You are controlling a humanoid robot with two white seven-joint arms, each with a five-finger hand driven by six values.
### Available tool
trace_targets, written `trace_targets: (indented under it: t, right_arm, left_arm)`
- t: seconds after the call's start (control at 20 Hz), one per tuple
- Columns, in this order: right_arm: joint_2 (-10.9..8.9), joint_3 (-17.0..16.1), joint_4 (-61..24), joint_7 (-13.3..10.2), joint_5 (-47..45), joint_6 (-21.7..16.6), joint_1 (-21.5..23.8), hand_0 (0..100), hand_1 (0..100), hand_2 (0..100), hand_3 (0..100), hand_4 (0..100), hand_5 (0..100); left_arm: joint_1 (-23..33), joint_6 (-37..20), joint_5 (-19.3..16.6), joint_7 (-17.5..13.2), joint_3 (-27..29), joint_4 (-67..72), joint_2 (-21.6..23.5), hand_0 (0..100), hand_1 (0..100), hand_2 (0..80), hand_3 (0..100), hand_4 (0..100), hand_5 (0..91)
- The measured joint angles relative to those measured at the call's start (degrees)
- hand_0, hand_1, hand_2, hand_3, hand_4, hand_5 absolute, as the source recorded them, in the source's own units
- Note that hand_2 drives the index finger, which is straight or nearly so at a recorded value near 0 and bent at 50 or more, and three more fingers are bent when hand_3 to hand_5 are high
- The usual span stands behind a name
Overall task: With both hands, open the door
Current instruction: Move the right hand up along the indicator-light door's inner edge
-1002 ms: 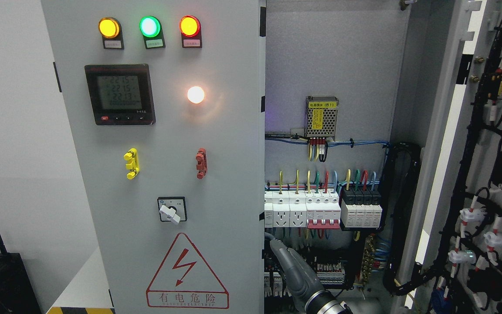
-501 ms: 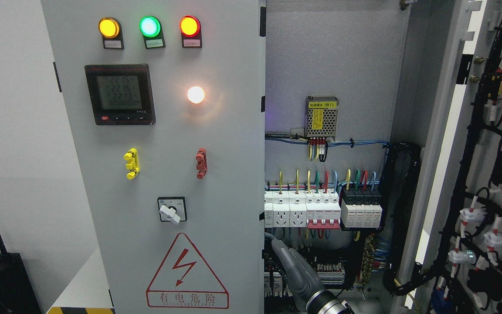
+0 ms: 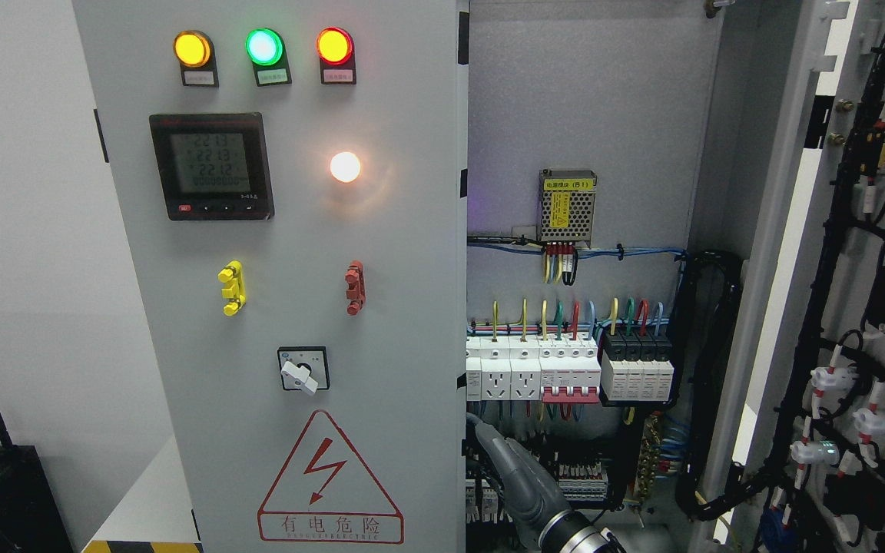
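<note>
The grey cabinet's left door [image 3: 396,253] faces me with four lit lamps, a meter [image 3: 210,166], a rotary switch [image 3: 303,369] and a red hazard triangle. Its free right edge [image 3: 462,307] stands against the exposed interior. The right door [image 3: 788,230] is swung wide, and its wired inner face shows at the far right. My right hand [image 3: 505,461] rises from the bottom edge, right of the middle. Its tip lies at the left door's free edge, low down. The left arm is out of view.
Inside the cabinet are a power supply [image 3: 567,206], a row of breakers and sockets [image 3: 565,372] and black cable bundles [image 3: 707,369]. The right door carries wiring and lamp backs [image 3: 865,422]. A black box [image 3: 4,491] sits at lower left by the white wall.
The right hand has barely shifted, dipping slightly and returning by the left door's edge. Both doors stand as before. Only the meter's digits differ.
</note>
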Motion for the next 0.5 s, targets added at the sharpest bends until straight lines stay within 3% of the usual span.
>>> trace_targets:
  t: [0.5]
  right_arm:
    - [-0.06,-0.1,0.9,0.8,-0.8,0.0,-0.5,38,0,0,0,0,0]
  left_arm:
    - [0.0,-0.1,0.0,0.0,0.3,0.0,0.0,0,0,0.0,0,0,0.0]
